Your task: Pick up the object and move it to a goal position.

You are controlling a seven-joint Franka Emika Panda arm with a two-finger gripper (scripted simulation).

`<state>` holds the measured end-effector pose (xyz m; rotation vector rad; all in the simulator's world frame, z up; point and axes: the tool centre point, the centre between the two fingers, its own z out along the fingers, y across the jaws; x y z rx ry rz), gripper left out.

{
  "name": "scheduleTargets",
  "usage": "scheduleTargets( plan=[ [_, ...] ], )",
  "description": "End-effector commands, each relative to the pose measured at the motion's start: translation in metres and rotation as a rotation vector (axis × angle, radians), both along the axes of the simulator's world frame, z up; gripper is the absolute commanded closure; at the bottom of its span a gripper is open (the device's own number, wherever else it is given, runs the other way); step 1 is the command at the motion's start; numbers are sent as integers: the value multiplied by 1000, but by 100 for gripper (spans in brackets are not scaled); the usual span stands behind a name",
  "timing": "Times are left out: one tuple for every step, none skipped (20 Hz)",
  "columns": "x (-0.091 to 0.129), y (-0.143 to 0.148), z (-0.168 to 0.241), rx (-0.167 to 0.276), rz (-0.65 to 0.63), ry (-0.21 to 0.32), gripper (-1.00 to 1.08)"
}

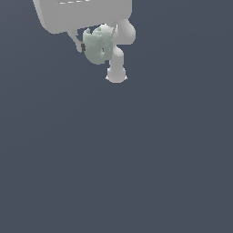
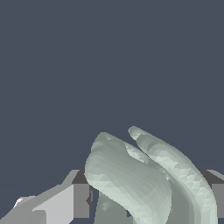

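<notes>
item: object (image 1: 96,46), pale mint-green, lobed, matte. location: held between the fingers of the gripper (image 1: 93,45), near the top of the exterior view, under the white arm body. in the wrist view the object (image 2: 140,179) is seen filling the gap between the two fingers (image 2: 81,200), which are closed against it. risk noted: the curved lobes offer uneven contact, so slippage or rotation during transport is judged possible. no goal marker is seen.

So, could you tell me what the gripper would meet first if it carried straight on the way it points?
Probably nothing: past the pale mint-green lumpy object between the gripper fingers, the wrist view shows only plain dark background, though depth is unclear.
</notes>
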<state>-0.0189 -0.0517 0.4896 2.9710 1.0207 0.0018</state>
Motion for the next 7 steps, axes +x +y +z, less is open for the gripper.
scheduleTargets(
  plan=[
    [-1, -2, 8, 0, 0, 1, 108],
    [-1, -3, 10, 0, 0, 1, 108],
    [-1, -3, 12, 0, 0, 1, 108],
    [-1, -4, 13, 0, 0, 1, 108],
    [-1, -4, 14, 0, 0, 1, 108],
    [-1, -4, 15, 0, 0, 1, 108],
    [-1, -4, 15, 0, 0, 1, 108]
  ],
)
